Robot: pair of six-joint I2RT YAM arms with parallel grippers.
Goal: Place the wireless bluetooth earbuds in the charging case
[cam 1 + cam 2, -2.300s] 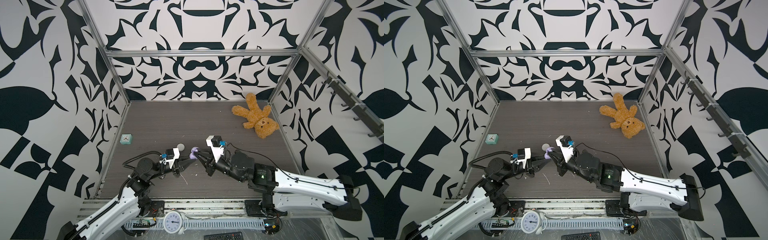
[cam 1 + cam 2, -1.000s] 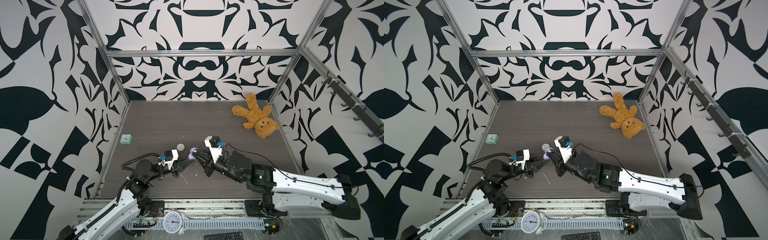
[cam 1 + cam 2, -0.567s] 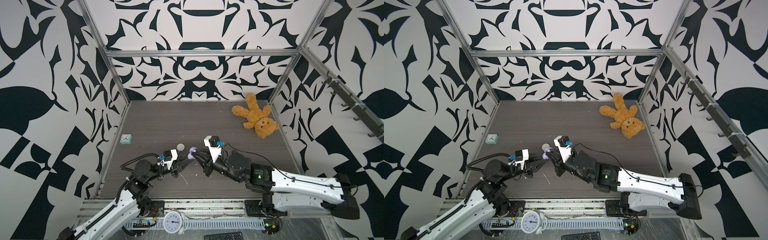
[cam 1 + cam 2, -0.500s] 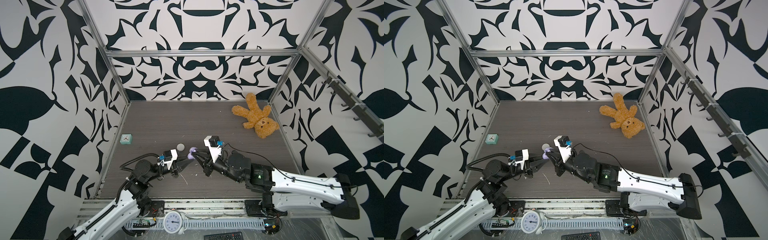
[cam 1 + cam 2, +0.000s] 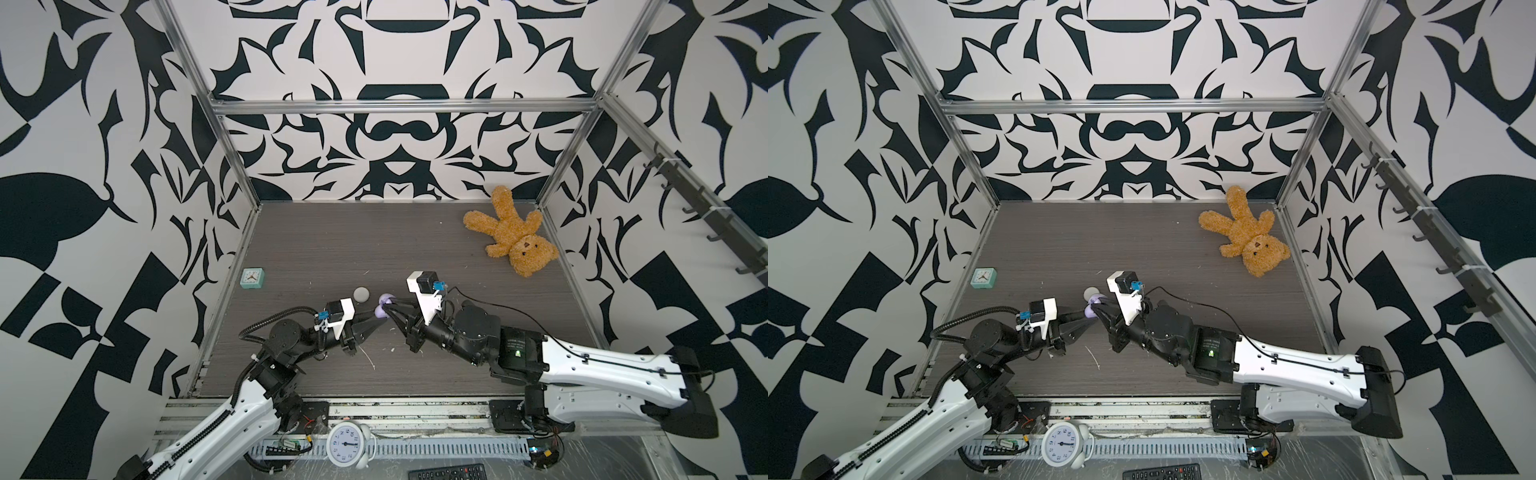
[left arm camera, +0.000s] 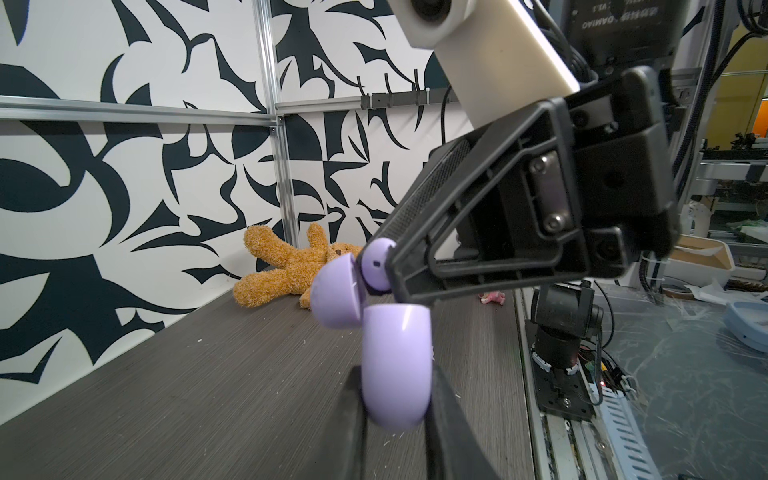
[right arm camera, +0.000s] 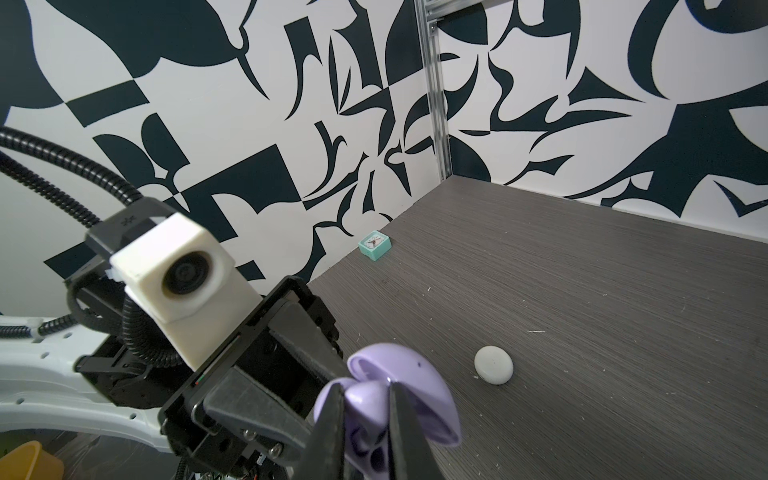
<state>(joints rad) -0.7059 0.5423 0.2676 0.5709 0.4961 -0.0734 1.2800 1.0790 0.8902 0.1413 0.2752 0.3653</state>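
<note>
At bottom centre, clamping light, probably slick charging case (image 6: pixel 395 353) by its flanks with left gripper (image 6: pixel 395 376); pinching tiny earbud (image 6: pixel 374 266) tight with right gripper (image 7: pixel 365 395).

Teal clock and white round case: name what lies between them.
Only bare table with a few pale flecks lies between the teal clock and the white round case, shown in the right wrist view.

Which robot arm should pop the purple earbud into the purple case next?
Probably the right: the right pincer pinches the purple earbud just at the open purple case, while the left pincer is busy holding that case.
</note>
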